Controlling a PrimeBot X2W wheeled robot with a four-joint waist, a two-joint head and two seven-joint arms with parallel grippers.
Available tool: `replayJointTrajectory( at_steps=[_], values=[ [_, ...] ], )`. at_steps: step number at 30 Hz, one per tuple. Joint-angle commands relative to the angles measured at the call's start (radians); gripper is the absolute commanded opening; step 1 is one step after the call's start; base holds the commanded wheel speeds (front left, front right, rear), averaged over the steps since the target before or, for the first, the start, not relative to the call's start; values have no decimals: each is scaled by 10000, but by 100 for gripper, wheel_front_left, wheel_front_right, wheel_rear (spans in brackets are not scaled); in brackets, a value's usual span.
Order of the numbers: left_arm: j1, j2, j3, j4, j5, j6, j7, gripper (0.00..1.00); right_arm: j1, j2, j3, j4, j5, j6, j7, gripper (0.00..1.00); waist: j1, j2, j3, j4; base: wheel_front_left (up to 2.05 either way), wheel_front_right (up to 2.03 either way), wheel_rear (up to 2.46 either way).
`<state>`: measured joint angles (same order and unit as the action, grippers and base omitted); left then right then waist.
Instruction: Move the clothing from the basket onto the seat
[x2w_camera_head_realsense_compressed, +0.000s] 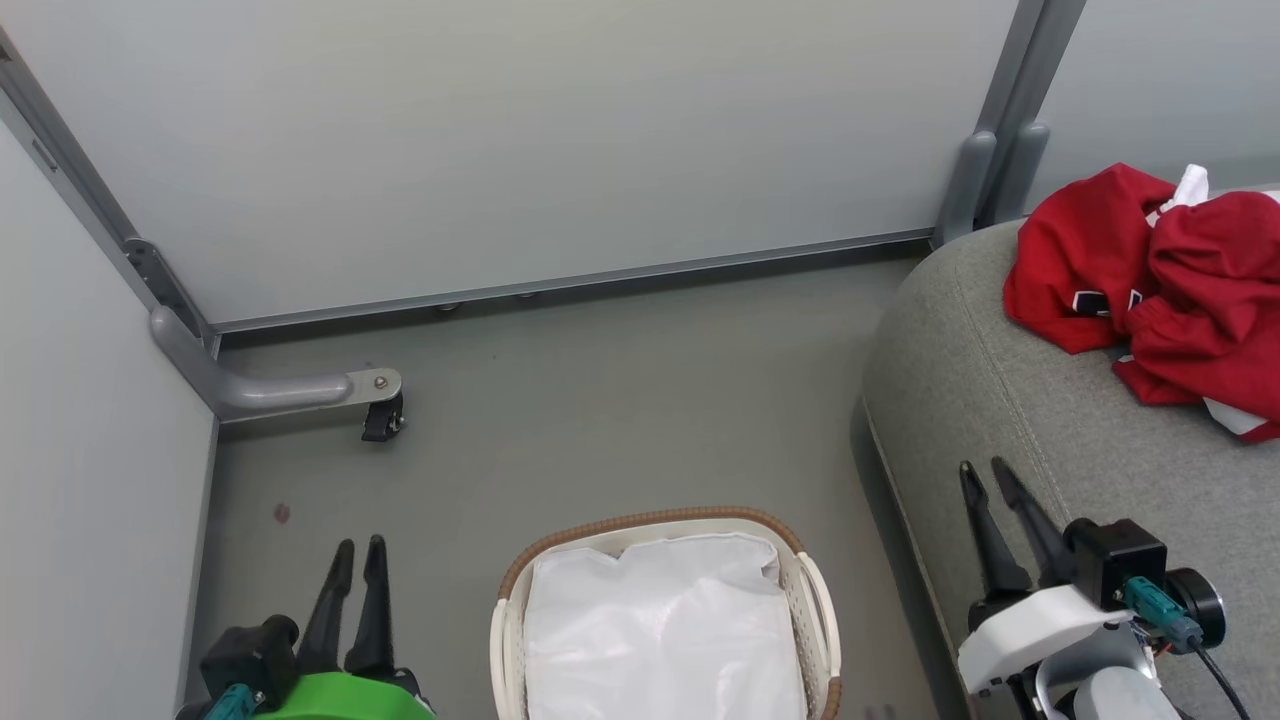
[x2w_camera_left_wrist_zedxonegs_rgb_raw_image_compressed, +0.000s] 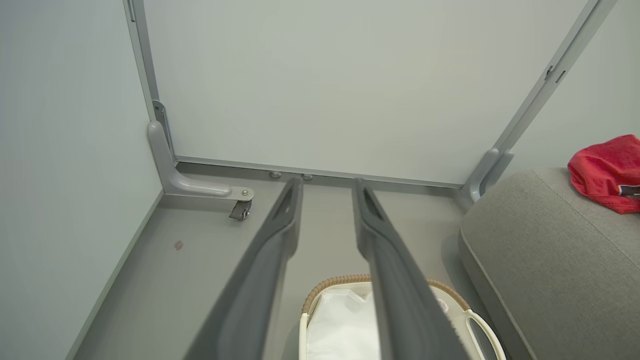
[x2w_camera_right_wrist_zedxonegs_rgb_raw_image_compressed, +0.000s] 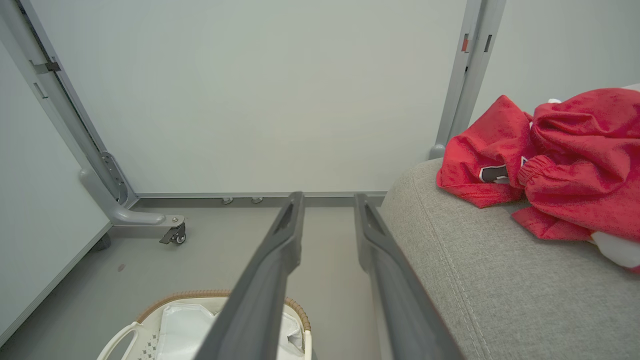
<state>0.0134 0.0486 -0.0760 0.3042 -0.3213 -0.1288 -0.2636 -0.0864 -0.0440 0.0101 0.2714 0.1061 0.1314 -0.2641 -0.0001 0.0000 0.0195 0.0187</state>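
Checking the head view first, we see the left gripper (x2w_camera_head_realsense_compressed: 361, 545) and right gripper (x2w_camera_head_realsense_compressed: 982, 466) both empty, jaws narrowly parted. Between them sits the small oval cream plastic basket (x2w_camera_head_realsense_compressed: 650, 520), brown-rimmed, its white cloth liner (x2w_camera_head_realsense_compressed: 660, 630) bare of red. The crumpled red sports clothing (x2w_camera_head_realsense_compressed: 1100, 260) lies beyond the right jaws on the large light-grey fabric seat (x2w_camera_head_realsense_compressed: 1050, 450).

From the left wrist, the basket rim (x2w_camera_left_wrist_zedxonegs_rgb_raw_image_compressed: 340, 280) sits just beneath the jaws.

From the right wrist, the clothing (x2w_camera_right_wrist_zedxonegs_rgb_raw_image_compressed: 575, 160) rests right of the jaws.

We judge the move done. We should confirm nothing hides under the liner without snagging it.
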Motion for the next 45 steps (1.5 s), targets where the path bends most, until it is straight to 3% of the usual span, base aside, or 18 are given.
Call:
replayJointTrajectory(
  at_steps=[1,22,45],
  values=[
    [6,-4,2,59,-2,0,0,0,35,12,0,63,0,0,2,0,1,0,0,0,0,0,0],
    [-335,156,293,-64,-3546,-2,818,0,-28,-5,-337,6,3929,-2,997,0,1,0,-27,-31,0,0,0],
    [-633,246,628,-262,-6557,-11,1595,0,-119,-33,-619,-99,7339,-4,1859,0,1,0,-56,-64,0,0,0]
  ],
)
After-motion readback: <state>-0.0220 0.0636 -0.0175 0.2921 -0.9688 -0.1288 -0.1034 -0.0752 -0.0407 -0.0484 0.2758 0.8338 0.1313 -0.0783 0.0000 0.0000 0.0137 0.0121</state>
